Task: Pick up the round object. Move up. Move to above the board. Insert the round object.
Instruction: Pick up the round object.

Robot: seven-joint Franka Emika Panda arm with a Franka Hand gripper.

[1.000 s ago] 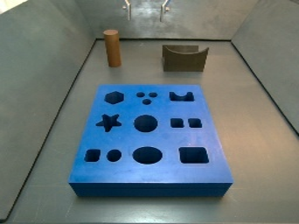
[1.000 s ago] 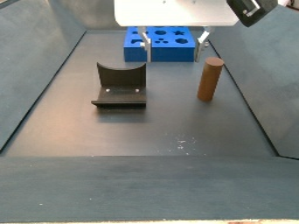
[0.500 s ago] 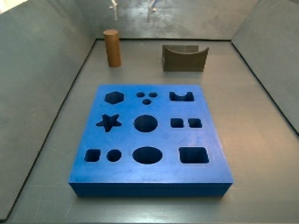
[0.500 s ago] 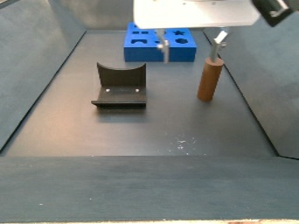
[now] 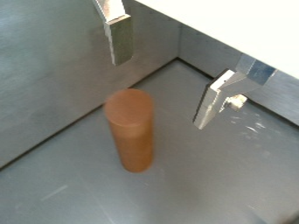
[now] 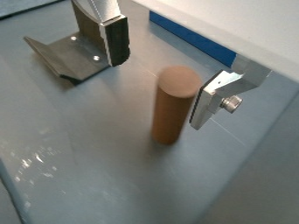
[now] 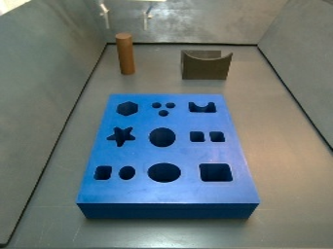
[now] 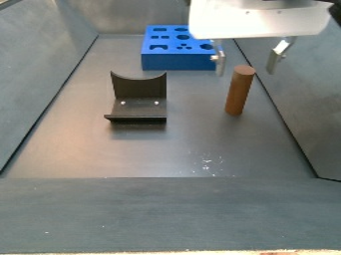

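The round object, a slim brown cylinder peg (image 7: 125, 53) (image 8: 238, 91), stands upright on the grey floor near a wall. My gripper (image 8: 248, 58) (image 7: 127, 12) hangs open just above it, one finger on either side of its top. In both wrist views the peg (image 5: 129, 131) (image 6: 173, 105) shows below the gap between the silver fingers (image 5: 115, 39) (image 6: 215, 101), touching neither. The gripper (image 5: 163, 70) (image 6: 163, 70) holds nothing. The board (image 7: 163, 190) (image 8: 150, 50), a thick blue block with many shaped holes, lies flat further along the floor, apart from the peg.
The dark fixture (image 7: 205, 64) (image 8: 138, 98) (image 6: 68, 58) with a curved notch stands beside the peg, a short way off. Grey walls (image 7: 53, 58) enclose the floor, and one corner (image 5: 177, 59) lies close behind the peg. The blue edge of the board (image 6: 193, 39) shows beyond the peg.
The gripper has travelled sideways from between the peg and the fixture to directly over the peg, staying open. The peg, the board and the fixture have not moved.
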